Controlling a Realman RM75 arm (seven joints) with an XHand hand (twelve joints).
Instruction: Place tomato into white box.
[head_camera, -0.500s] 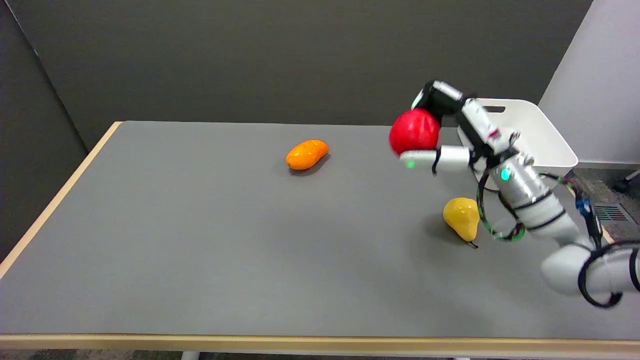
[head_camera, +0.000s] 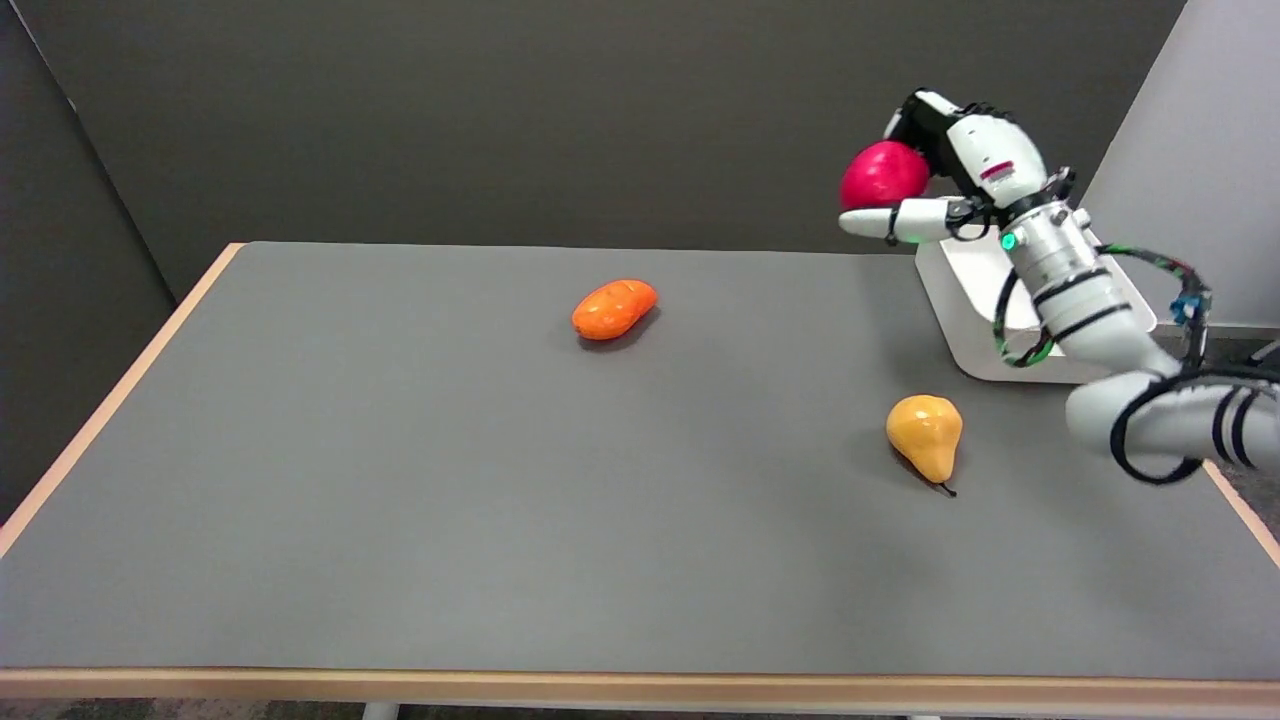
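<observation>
My right hand (head_camera: 945, 165) holds the red tomato (head_camera: 882, 174) high in the air at the upper right, with the thumb under it and the other fingers curled over its top. The tomato hangs above and slightly left of the white box (head_camera: 965, 320), which stands at the table's far right edge. The forearm crosses in front of the box and hides most of its opening.
An orange fruit (head_camera: 613, 307) lies near the middle back of the grey table (head_camera: 400, 480). A yellow pear (head_camera: 927, 432) lies on the table in front of the box. A white wall panel stands behind the box at the right.
The right hand has carried the tomato farther back and to the right, at about the same height. The fruits on the table have not moved.
</observation>
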